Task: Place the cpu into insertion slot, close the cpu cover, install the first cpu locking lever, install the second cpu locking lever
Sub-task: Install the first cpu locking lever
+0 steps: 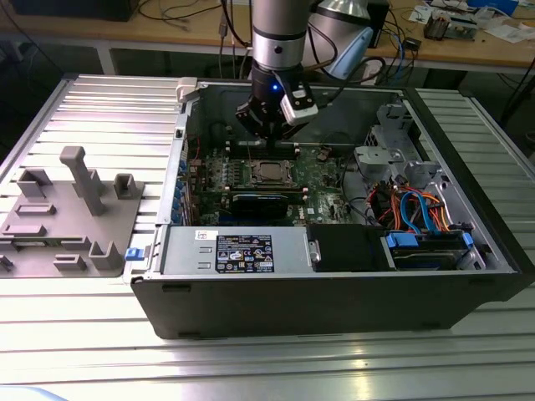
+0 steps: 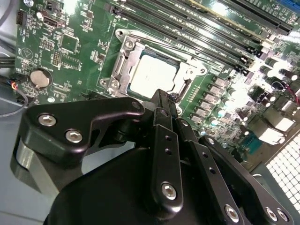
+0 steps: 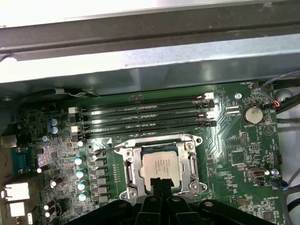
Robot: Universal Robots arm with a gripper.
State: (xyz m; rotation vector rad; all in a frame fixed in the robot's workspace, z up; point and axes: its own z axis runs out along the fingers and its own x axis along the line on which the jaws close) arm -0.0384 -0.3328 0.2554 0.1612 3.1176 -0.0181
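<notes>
- While the tool (image 3: 161, 184) hovers pressed together beside it, the cpu (image 3: 160, 165) lies in the insertion slot (image 3: 125, 193) — cpu cover (image 3: 191, 161) seemingly down.
- Lever step in hand, I'd judge — it calls for careful hooking.

Exterior view is looking steeply down on the computer case (image 1: 334, 301), arm (image 1: 276, 33) at twelve o'clock; both wrist views are closely sharing the cpu (image 2: 152, 77) (image 3: 161, 161).

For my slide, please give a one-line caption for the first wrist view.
The gripper at the edge of the insertion slot, with the cpu seated inside.
</notes>
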